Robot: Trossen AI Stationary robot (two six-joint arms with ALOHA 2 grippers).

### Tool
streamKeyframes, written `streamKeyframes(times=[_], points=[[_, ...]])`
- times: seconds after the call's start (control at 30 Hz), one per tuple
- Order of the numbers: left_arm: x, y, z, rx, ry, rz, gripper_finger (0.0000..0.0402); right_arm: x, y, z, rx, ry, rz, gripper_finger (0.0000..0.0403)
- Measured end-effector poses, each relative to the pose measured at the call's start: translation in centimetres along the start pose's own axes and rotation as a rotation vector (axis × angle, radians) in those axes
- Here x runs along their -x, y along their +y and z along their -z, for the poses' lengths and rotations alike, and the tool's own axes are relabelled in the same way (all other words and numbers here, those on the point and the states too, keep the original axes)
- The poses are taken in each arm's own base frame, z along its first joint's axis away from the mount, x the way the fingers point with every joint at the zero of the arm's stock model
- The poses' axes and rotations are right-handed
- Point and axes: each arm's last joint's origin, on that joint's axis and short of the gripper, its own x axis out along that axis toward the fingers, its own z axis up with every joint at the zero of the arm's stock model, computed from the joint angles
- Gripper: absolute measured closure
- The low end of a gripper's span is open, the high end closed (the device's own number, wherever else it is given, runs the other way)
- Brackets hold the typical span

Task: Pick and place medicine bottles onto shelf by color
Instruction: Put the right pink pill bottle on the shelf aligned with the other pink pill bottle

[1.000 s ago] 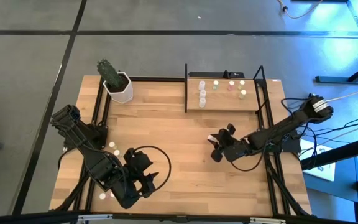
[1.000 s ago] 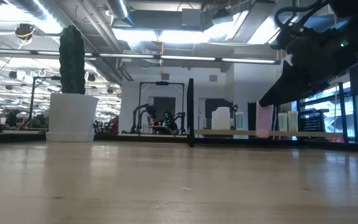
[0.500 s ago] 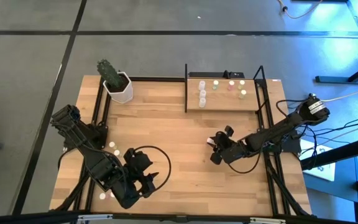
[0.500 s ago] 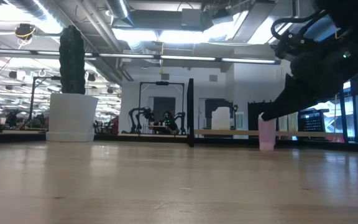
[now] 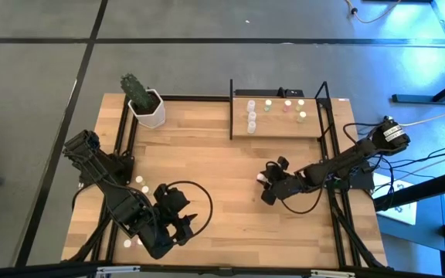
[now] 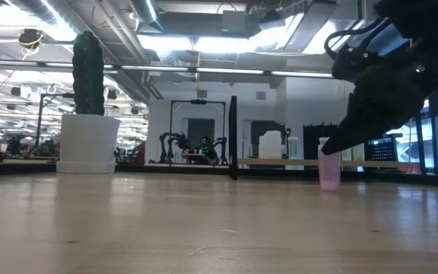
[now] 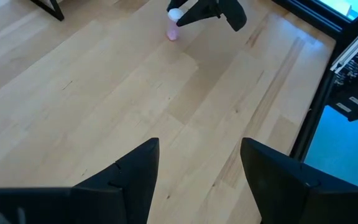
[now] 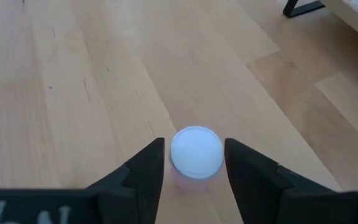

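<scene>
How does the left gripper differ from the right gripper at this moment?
The left gripper stands open over bare wood at the table's near-left; the right gripper has a pink bottle between its fingers. The left gripper is far from the shelf; the right gripper is nearer to it. Both are dark, with two fingers.

Bright, even overhead light; mild blur.

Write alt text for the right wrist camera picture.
A small pink bottle with a white cap stands upright on the wooden table, between the right tool's two dark fingers, seen from above.
</scene>
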Motion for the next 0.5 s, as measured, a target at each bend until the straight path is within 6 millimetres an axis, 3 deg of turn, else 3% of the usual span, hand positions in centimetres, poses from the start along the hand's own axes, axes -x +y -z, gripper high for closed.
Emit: streamKeyframes(times=[0.5], points=[[0.00, 0.00, 0.00, 0.000, 0.000, 0.000, 0.0182, -0.07, -0.06, -0.04, 0.021, 0.008, -0.007, 0.0162]])
